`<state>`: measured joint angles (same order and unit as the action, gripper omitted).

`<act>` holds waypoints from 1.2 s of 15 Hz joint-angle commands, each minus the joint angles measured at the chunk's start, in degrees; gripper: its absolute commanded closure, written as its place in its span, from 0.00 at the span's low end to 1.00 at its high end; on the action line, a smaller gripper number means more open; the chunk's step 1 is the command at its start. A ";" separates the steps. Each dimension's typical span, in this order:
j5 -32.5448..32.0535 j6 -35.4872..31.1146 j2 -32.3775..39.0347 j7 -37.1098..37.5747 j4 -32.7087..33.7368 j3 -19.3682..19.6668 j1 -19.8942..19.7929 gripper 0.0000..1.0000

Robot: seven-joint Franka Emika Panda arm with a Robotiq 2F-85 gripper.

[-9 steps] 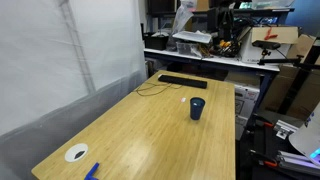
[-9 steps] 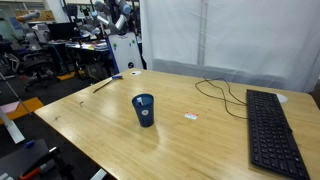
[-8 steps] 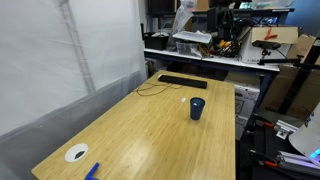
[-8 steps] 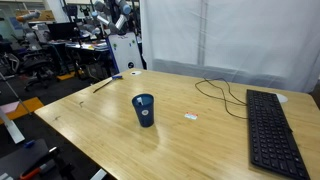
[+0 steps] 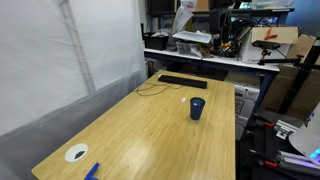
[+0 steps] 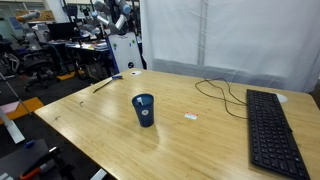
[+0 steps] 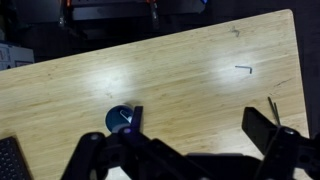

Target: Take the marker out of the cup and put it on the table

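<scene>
The dark navy cup (image 5: 197, 108) stands upright on the light wood table (image 5: 150, 130), also seen in the other exterior view (image 6: 144, 110). In the wrist view the cup (image 7: 112, 122) is seen from above, with the whitish end of the marker (image 7: 124, 116) inside it. My gripper (image 7: 198, 125) is open and empty, high above the table (image 7: 180, 70). Its one finger overlaps the cup's edge in the picture; the other is far to the right. The gripper shows in only one exterior view.
A black keyboard (image 5: 195, 81) (image 6: 268, 130) and a thin cable (image 6: 220, 92) lie at one end. A small white scrap (image 6: 190, 117) lies near the cup. A white disc (image 5: 76, 153) and a blue flat object (image 5: 92, 171) sit at the other end. A small bent key (image 7: 244, 69) lies on the table.
</scene>
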<state>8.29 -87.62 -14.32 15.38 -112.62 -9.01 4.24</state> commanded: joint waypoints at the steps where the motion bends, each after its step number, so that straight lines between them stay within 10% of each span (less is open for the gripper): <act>1: -0.35 -2.36 -1.48 -7.76 -1.64 0.93 1.01 0.00; 8: -3.84 -7.87 -1.58 -22.39 -6.33 4.77 -0.11 0.00; 18: 1.18 -11.73 4.35 -1.20 -8.49 7.89 -3.33 0.00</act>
<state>6.94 -97.63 -10.56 8.20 -120.54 -1.22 2.18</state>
